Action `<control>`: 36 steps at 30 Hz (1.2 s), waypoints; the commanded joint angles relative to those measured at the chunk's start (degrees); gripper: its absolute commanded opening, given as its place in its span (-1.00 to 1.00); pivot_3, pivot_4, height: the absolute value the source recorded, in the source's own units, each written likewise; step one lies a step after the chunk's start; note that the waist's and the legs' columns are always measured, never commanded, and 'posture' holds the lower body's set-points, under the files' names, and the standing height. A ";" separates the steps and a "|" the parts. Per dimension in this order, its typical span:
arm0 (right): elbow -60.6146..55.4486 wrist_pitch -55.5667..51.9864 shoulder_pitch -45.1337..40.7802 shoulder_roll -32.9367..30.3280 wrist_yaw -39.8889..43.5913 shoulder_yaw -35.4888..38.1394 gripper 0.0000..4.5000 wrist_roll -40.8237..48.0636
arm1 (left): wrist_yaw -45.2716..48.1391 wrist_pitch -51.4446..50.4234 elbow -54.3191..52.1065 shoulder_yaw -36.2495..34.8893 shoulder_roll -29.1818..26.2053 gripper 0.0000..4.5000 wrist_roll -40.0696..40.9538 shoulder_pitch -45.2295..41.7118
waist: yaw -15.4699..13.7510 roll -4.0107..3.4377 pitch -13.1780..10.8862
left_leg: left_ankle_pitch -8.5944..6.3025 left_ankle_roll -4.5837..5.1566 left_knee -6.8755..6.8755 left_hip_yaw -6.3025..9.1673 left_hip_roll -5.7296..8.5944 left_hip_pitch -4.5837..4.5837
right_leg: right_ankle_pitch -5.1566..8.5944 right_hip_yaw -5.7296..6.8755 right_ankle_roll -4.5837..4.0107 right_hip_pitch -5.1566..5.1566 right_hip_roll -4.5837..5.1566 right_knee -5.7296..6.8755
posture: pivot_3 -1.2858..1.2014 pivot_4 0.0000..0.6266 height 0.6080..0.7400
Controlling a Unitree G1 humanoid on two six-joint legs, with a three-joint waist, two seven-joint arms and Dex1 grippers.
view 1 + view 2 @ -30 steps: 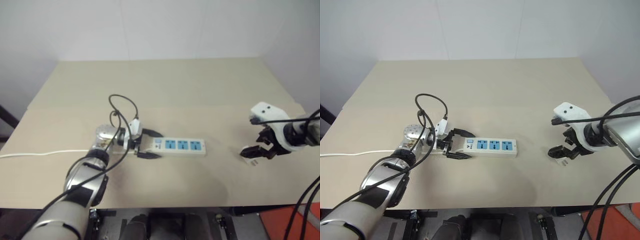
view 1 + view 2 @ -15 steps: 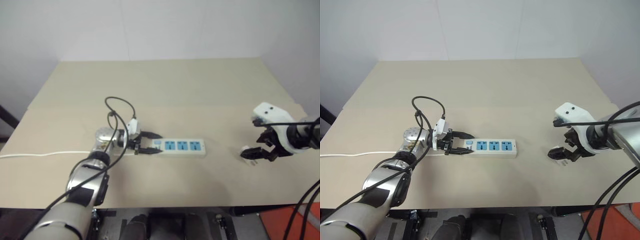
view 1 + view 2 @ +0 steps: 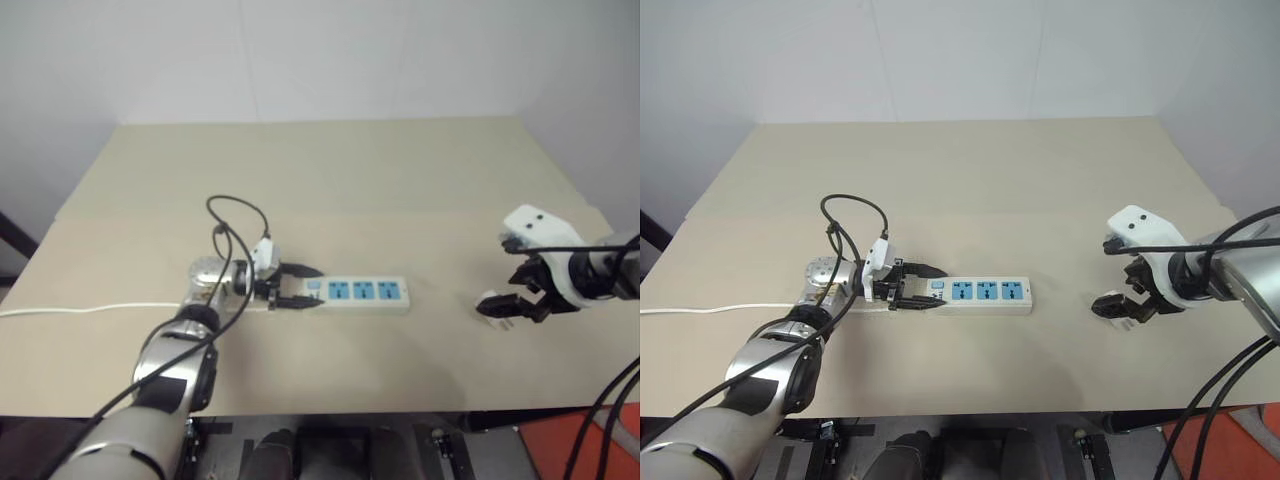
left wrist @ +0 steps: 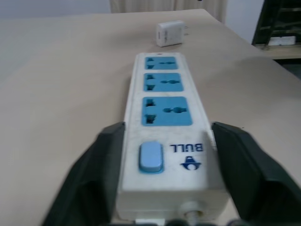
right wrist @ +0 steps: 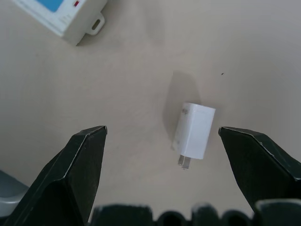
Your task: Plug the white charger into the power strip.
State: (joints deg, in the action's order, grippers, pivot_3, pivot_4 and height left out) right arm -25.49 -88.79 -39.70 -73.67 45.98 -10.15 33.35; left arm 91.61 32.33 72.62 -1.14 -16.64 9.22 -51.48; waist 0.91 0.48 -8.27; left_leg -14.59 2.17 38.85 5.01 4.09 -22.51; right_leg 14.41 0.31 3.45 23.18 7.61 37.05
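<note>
The power strip (image 3: pixel 360 292) lies flat mid-table, a white bar with three blue sockets and a blue switch (image 4: pixel 151 157). My left gripper (image 3: pixel 298 288) points along it from the switch end, shut on the power strip, one black finger (image 4: pixel 106 155) pressed to each side. The white charger (image 5: pixel 194 130) lies on its side on the table to the right, prongs showing; beyond the strip's far end in the left wrist view sits the same charger (image 4: pixel 169 34). My right gripper (image 3: pixel 512 304) hangs open just above it, its fingers (image 5: pixel 84 160) wide apart on either side.
The strip's thin white cord (image 3: pixel 80 308) runs left off the table edge. Black cables (image 3: pixel 235 215) loop above my left wrist. The tan table (image 3: pixel 330 170) stretches back to a white wall. An orange object (image 3: pixel 580 440) sits below the front right corner.
My left gripper's fingers have come in from a wide stance onto the strip's switch end. The right gripper stays over the charger.
</note>
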 commanded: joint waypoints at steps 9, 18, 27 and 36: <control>-0.41 2.11 -0.11 0.83 -0.96 3.10 1.00 -0.09 | 0.89 0.97 -3.16 -1.47 0.74 0.99 3.72 2.53 | -0.11 0.01 -0.01 | 0.00 0.00 0.01 -0.03 -0.03 -0.02 | 0.00 -0.05 0.00 0.03 0.00 -0.03 | 0.03 -0.52 1.00; 0.03 2.99 -1.10 0.67 -0.59 1.93 1.00 -0.14 | 0.89 1.75 -1.37 0.09 1.01 0.99 3.80 2.34 | -0.09 0.01 -0.01 | 0.00 0.00 -0.01 -0.09 -0.02 -0.01 | 0.00 -0.09 0.00 0.04 0.00 -0.03 | 0.03 -0.52 1.00; -0.85 2.61 -0.55 0.31 -0.46 2.42 1.00 0.05 | 0.89 1.89 0.67 -0.79 0.99 0.82 1.37 2.28 | -0.08 0.01 -0.01 | 0.00 0.01 -0.01 -0.10 -0.01 -0.01 | 0.00 -0.10 0.00 0.04 0.00 -0.04 | 0.03 -0.52 1.00; -0.50 2.09 -1.13 0.52 -0.62 1.70 1.00 -0.09 | -0.33 1.73 1.11 -2.19 1.48 0.44 -0.41 1.89 | -0.10 0.01 -0.01 | 0.00 0.01 -0.01 -0.12 -0.02 0.01 | 0.00 -0.10 0.00 0.04 0.00 -0.07 | 0.03 -0.52 1.00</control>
State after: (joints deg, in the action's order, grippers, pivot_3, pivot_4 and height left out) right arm -25.41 -86.68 -39.60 -72.52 45.50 -9.45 33.34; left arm 91.91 34.11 73.28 -3.07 -15.26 9.53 -48.93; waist 0.81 0.49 -8.28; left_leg -14.59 2.17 38.85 4.89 4.08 -22.49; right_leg 14.41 0.20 3.45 23.22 7.61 36.98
